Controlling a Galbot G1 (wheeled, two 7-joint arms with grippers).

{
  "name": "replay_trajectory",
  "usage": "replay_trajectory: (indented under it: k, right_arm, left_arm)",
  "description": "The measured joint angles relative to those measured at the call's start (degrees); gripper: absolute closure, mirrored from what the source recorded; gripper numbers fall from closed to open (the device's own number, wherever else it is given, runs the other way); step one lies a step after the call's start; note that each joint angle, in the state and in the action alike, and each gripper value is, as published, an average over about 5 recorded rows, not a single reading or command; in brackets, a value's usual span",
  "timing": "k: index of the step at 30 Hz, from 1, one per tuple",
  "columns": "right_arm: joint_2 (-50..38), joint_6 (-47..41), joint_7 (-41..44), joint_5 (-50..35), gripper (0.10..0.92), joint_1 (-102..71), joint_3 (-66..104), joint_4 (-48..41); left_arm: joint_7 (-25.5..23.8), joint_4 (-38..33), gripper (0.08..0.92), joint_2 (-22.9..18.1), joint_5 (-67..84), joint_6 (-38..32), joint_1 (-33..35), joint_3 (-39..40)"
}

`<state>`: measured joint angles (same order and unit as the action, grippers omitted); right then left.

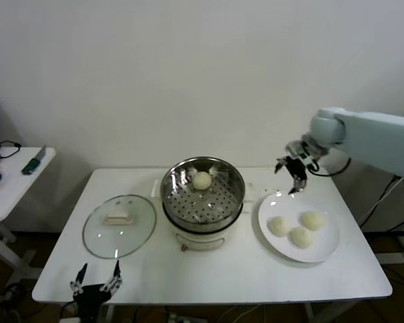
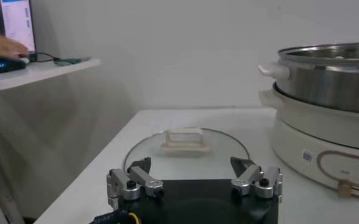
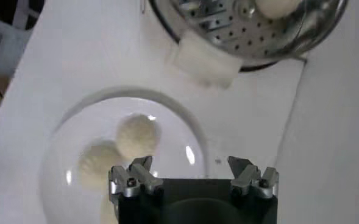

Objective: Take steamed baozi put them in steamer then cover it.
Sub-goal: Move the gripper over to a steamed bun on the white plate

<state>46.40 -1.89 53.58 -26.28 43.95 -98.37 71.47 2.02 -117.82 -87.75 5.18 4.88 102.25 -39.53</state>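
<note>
The shiny steamer (image 1: 202,192) stands mid-table on its white pot base, with one baozi (image 1: 201,180) on its perforated floor. Three more baozi (image 1: 280,225) (image 1: 312,220) (image 1: 300,237) lie on a white plate (image 1: 326,250) to its right. My right gripper (image 1: 293,176) hovers open and empty above the plate's far rim; its wrist view shows the plate (image 3: 173,119), a baozi (image 3: 137,136) and the steamer (image 3: 228,27). The glass cover (image 1: 119,225) with its cream handle lies flat left of the steamer. My left gripper (image 1: 94,281) waits open at the table's front left edge, the cover (image 2: 185,149) just beyond it.
A small side table (image 1: 13,178) at the far left carries a green-handled tool (image 1: 34,162), cables and a laptop (image 2: 14,24), with a person's hand (image 2: 2,45) on it. A wall rises behind the white table (image 1: 209,276).
</note>
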Motion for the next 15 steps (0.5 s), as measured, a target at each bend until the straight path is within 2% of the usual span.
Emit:
replay_trajectory:
  k: [7, 15]
  right_arm:
    - [-3.95, -5.89, -2.64, -0.38, 0.203, -4.65, 1.29, 2.3]
    - [-4.47, -10.57, -5.07, -0.37, 0.203, -11.37, 5.18, 1.45]
  left_arm:
    - [-0.43, 0.27, 0.177, 0.87, 0.81, 0.32, -1.04, -1.09]
    - [-0.63, 0.3, 0.177, 1.11, 1.0, 0.37, -0.93, -1.25]
